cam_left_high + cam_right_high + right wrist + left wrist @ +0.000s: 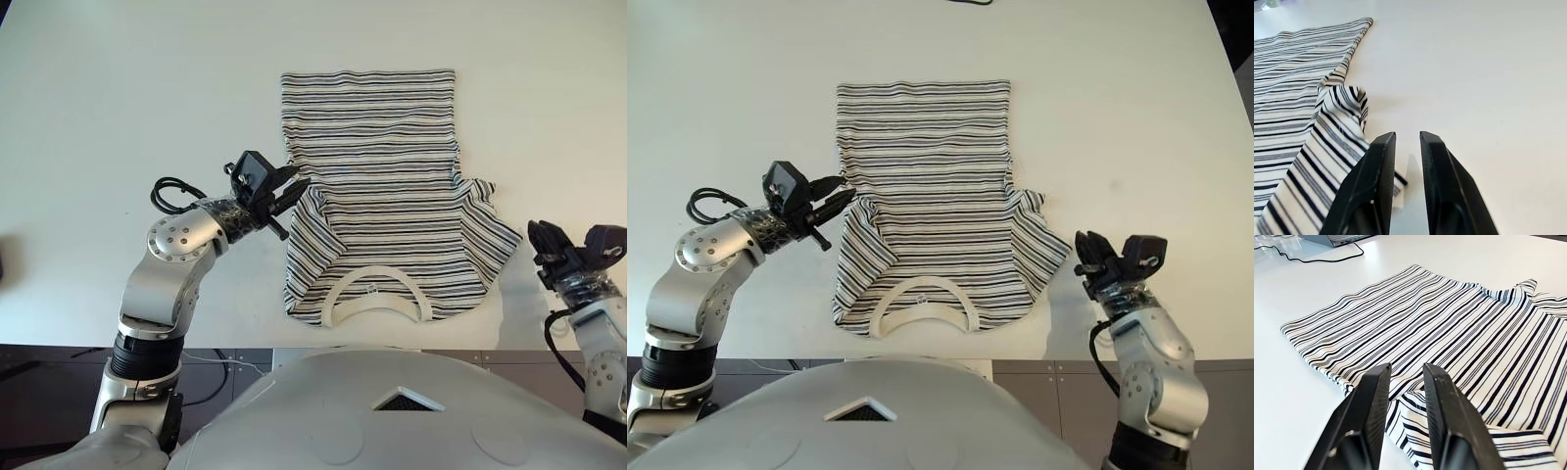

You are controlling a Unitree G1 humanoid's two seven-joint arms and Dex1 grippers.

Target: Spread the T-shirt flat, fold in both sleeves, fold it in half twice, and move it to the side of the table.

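T-shirt (382, 186) cloth lies right at my left gripper (292, 188). Its jaws stand a narrow gap apart with nothing between them. The tips are at the edge of the left sleeve (312, 211), which is folded in over the body of the shirt. I cannot tell whether the tips touch the cloth.

My right gripper (1087, 251) also has its jaws a narrow gap apart, and they hold nothing. It hangs low over the bare white table (118, 98), just beside the outer edge of the right sleeve (495, 230) and apart from it. That sleeve fans out to the side, with its far edge curled over on itself.

Farther out, the shirt lies spread on the table in black and white stripes. The white collar (377, 294) is nearest me, close to the table's near edge, and the hem (367, 76) is on the far side. The body is mostly flat, with light ripples along the right side seam.

My left arm comes in from the left with the elbow bent. My right arm sits low at the near right of the table. In the left wrist view, beyond the shirt, a dark cable (1317, 257) trails across the tabletop beside the corner of a laptop (1339, 239).
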